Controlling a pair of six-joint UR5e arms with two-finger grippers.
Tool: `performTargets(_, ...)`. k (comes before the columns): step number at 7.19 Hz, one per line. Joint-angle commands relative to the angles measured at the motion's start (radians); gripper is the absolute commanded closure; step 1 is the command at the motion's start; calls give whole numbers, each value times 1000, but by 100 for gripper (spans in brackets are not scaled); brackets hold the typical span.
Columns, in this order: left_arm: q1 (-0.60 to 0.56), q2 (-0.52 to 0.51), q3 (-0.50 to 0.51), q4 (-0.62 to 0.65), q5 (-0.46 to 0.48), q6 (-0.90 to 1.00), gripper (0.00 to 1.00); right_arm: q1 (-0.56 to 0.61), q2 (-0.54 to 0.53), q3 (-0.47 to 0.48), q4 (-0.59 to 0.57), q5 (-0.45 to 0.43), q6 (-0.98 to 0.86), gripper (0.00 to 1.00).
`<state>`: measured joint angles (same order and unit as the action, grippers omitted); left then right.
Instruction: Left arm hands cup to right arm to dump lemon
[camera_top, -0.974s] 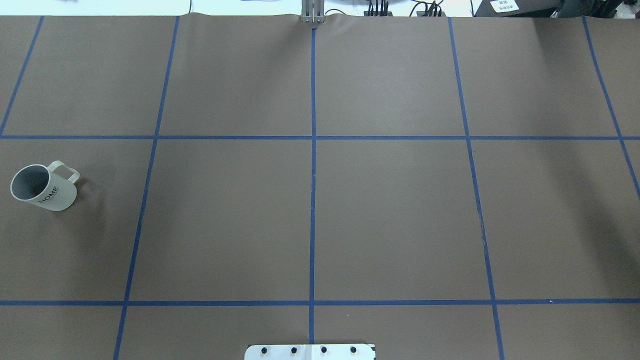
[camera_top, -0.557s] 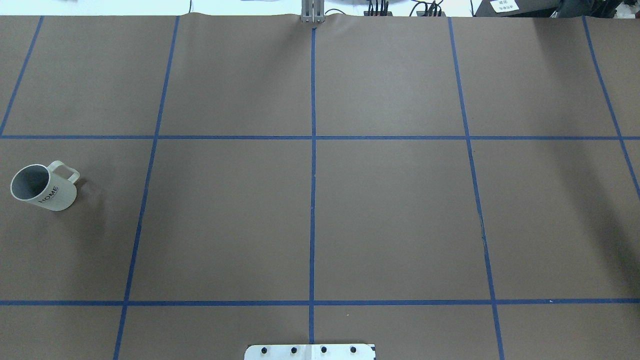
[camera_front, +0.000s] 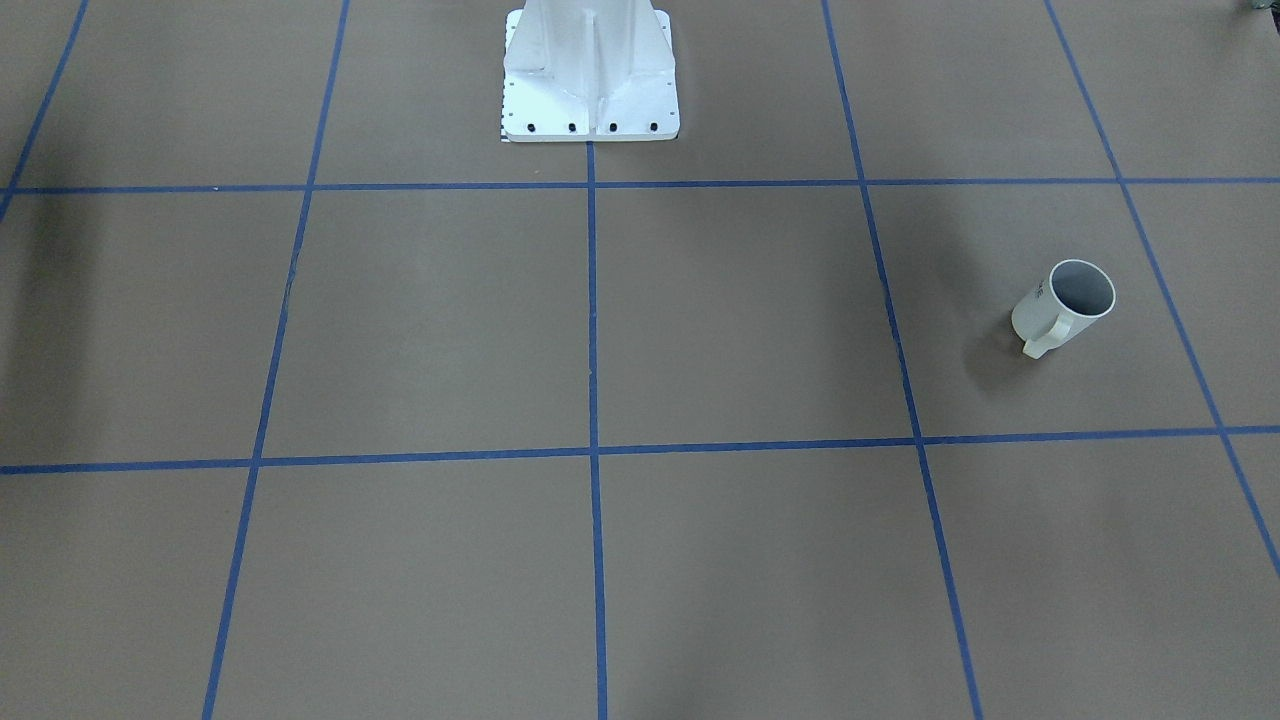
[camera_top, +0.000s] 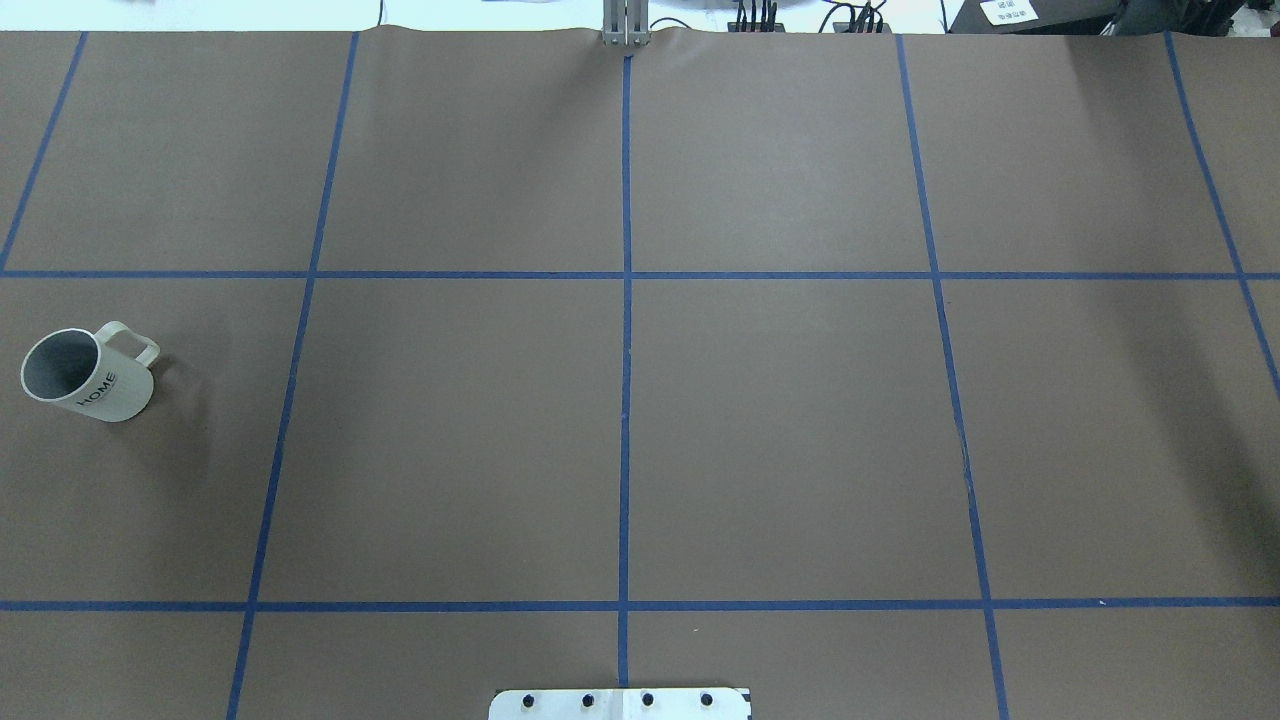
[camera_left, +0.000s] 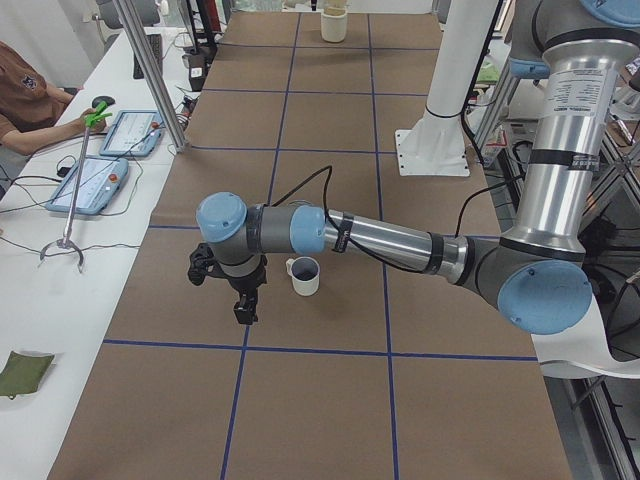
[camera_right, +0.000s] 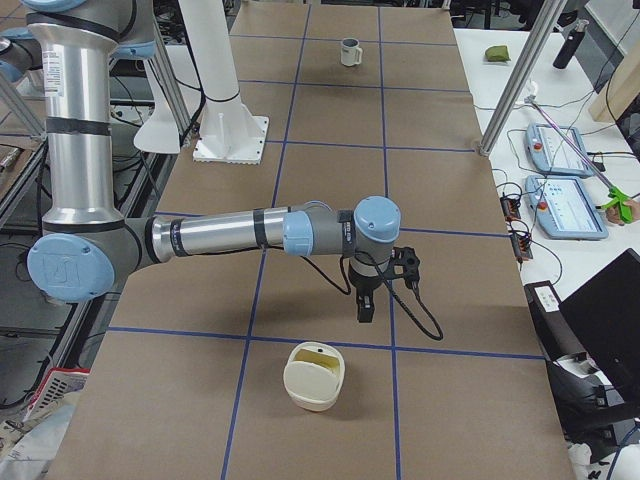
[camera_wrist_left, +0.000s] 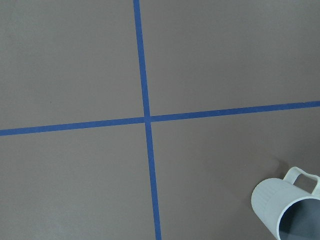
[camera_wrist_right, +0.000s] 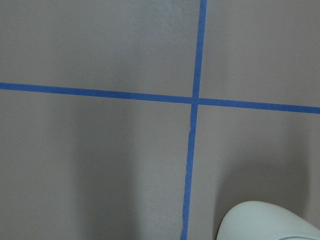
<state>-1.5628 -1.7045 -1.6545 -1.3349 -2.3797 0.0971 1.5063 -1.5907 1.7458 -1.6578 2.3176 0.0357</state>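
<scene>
Brown counter (camera_top: 780, 430) ruled into squares by blue tape (camera_top: 626, 400). The cup (camera_top: 88, 375) stands upright at the far left of the overhead frame, its handle (camera_top: 135, 345) toward the upper right. No lemon shows in its grey inside. In the side views the left arm's pincer (camera_left: 243, 300) hangs near the cup and the right arm's pincer (camera_right: 365, 303) hangs mid-frame. Both are open. Likely hazards: a skewed approach tips the cup, or a shallow rim hold slips at hand-over.

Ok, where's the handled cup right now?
The cup stands upright on the robot's far left in the overhead view, in the middle row of the taped grid; the exterior left view shows the left gripper beside it.
</scene>
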Motion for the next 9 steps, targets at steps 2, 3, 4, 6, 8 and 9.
performTargets(2, 1, 16, -37, 0, 2, -7, 0, 0, 3, 41, 1, 3, 4, 0)
performTargets(3, 1, 16, -37, 0, 1, -7, 0, 0, -8, 61, 1, 3, 4, 0)
performTargets(4, 1, 17, -37, -1, -7, -8, 0, 0, -17, 64, -2, 3, 4, 0)
performTargets(6, 1, 25, -36, -1, -3, -8, 0, 0, -20, 64, 1, 0, 4, 0)
performTargets(8, 1, 51, -59, 0, -9, -8, 0, -1, -22, 49, 1, -3, 3, 0)
performTargets(9, 3, 52, -62, 0, -9, -10, 0, -2, -21, 55, 0, 0, 3, 0)
